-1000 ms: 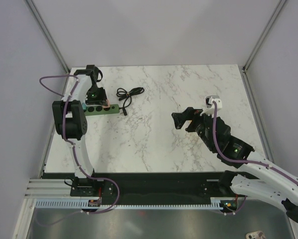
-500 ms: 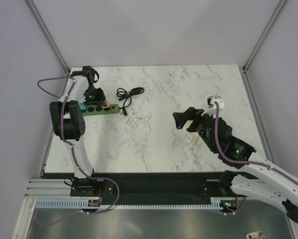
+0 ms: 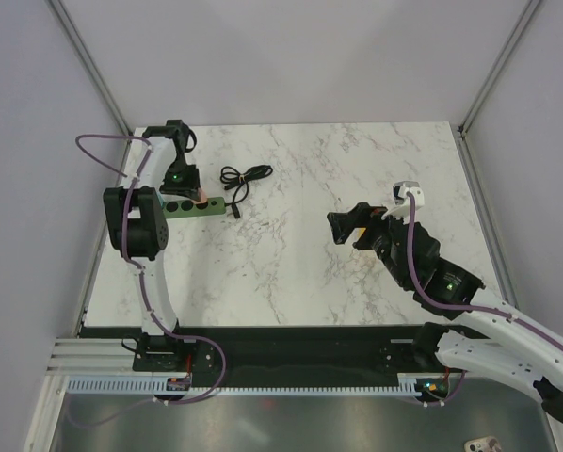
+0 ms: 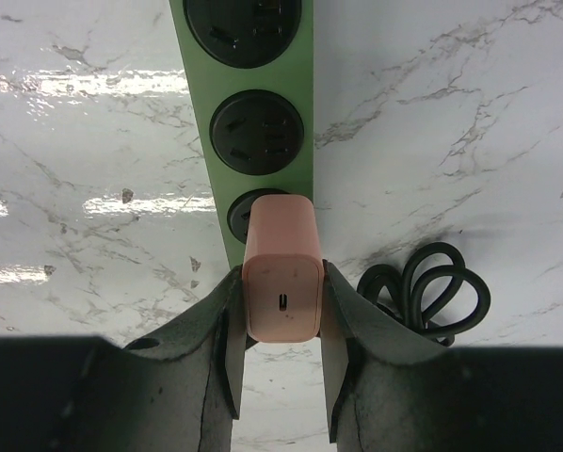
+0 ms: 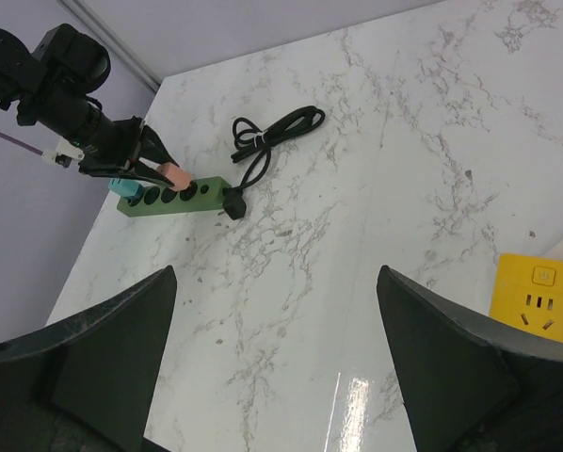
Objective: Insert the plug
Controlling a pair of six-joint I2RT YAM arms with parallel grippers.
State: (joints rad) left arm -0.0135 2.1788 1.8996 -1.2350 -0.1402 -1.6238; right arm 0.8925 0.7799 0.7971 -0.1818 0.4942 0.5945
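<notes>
Left gripper is clamped on the pink plug, one finger on each side, holding it end-on over a socket of the green power strip. Across the last second the left arm's elbow swings out towards the wall and back, while the gripper and plug stay at the same socket. I read that as working the pins in rather than carrying the plug, so insertion looks close. How deep the pins sit cannot be told.

Right gripper hangs well apart over the middle of the table, fingers wide apart with nothing between them, barely shifted.

Counted:
- two plugs, the pink one and a teal plug at the strip's far end
- two free sockets beyond the pink plug
- one coiled black cable
- one yellow socket block
</notes>
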